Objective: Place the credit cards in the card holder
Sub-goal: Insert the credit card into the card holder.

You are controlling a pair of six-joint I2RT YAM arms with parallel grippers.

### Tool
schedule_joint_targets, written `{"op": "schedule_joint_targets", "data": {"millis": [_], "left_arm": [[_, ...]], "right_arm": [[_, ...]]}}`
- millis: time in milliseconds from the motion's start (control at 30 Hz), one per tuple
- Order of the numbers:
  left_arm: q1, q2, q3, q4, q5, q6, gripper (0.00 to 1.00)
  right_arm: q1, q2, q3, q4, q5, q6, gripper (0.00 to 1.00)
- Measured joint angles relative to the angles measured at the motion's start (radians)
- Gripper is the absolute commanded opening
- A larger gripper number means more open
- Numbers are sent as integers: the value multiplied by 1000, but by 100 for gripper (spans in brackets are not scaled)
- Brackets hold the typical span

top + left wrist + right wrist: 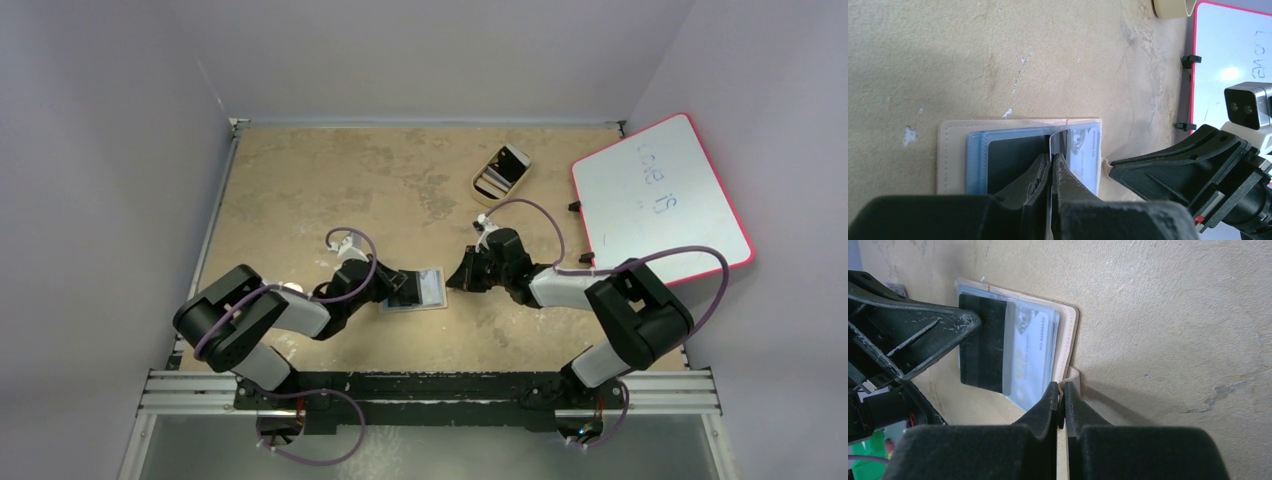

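Tan card holder (950,155) lies open and flat mid-table (330,180), with both grippers on it.

Left gripper (1050,161): jaws closed tight on the thin edge of 1 credit card (1030,355), which is plain black. The card lies across the holder's inner face; I cannot tell whether it is in a pocket. Pale blue layered edges show under it, either card or sleeve. Right gripper (1062,390): jaws pinched shut on the holder's snap tab (1075,377), on the side away from the left arm. The 2 grippers face each other, close but apart. Oval tray (478,188) and whiteboard (660,195) sit well away, the tray at the back, the whiteboard far right.
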Motion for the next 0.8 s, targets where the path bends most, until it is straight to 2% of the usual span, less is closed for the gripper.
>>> {"op": "schedule_joint_targets", "data": {"millis": [200,433,533,800], "left_arm": [[-24,65,0,81,-18,-45,0],[-35,92,14,94,-31,-72,27],[-38,64,52,9,-37,-66,32],[-40,-26,148,-285,-70,-37,34]], "right_arm": [[0,11,0,10,-11,19,0],[0,11,-1,11,-15,35,0],[0,11,-4,12,-16,39,0],[0,11,-5,11,-19,42,0]]}}
